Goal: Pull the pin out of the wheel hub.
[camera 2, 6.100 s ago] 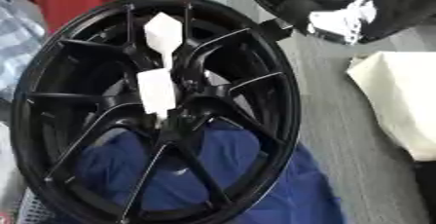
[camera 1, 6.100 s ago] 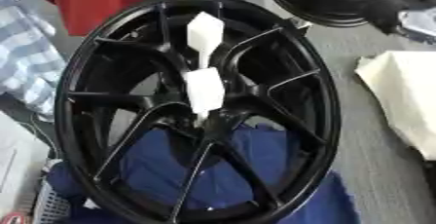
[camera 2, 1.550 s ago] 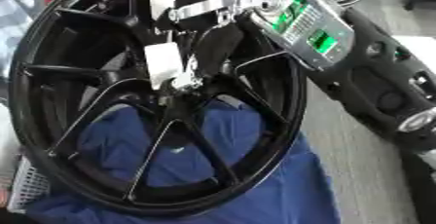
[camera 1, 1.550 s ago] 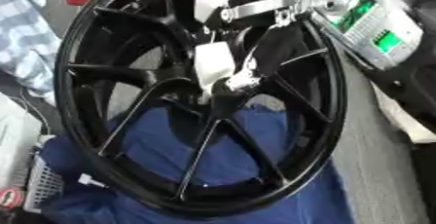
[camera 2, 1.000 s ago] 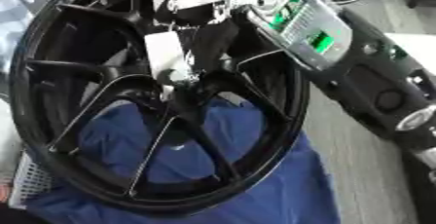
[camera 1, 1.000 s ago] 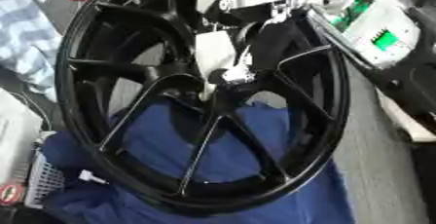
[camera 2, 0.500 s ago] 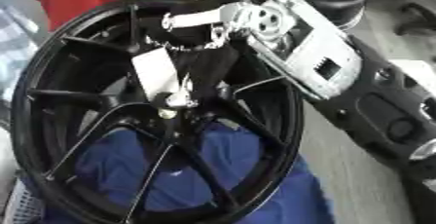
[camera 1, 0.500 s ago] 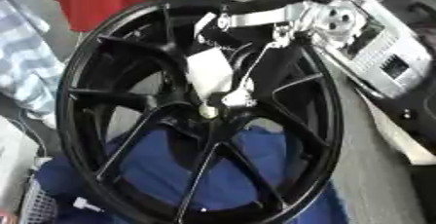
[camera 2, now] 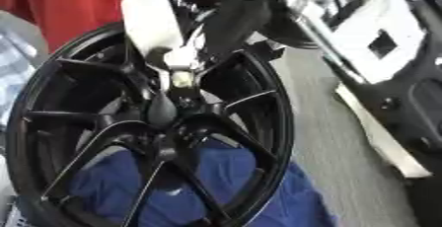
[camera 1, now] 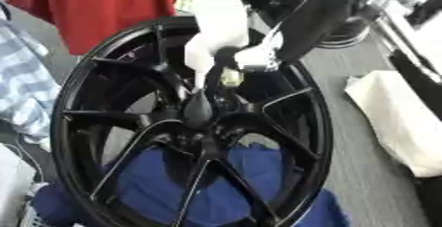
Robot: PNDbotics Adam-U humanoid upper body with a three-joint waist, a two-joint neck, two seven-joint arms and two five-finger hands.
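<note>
The pin (camera 1: 217, 38), a white piece with a broad flat upper part that narrows downward, is held up and off to the side of the middle of the black wheel hub (camera 1: 200, 122), its lower end already out of the dark central bore. The right hand (camera 1: 268, 53), entering from the upper right, has its dark fingers curled about the lower white portion of the pin, so it is closed on the pin rather than spread. The pin looks light and rigid, probably moulded plastic, and smooth enough to slide between the fingers if taken only by its flat upper face; the narrower waist just above the tip appears the better place to hold, since a pull there runs along the pin's own line. The hub, by contrast, seems heavy and stiff, its spokes (camera 2: 99, 122) fanning out to a thick rim (camera 1: 315, 122), and it leans tilted on a blue cloth (camera 1: 155, 186), which should cushion it but may let it rock if it is bumped. The pin is already drawn out and needs only to be carried away. A red cloth (camera 1: 95, 4) hangs behind the wheel, a striped fabric (camera 1: 21, 83) lies at the left edge, and a pale pad (camera 1: 397, 117) rests on the grey surface at the right. The left hand appears in neither view.
</note>
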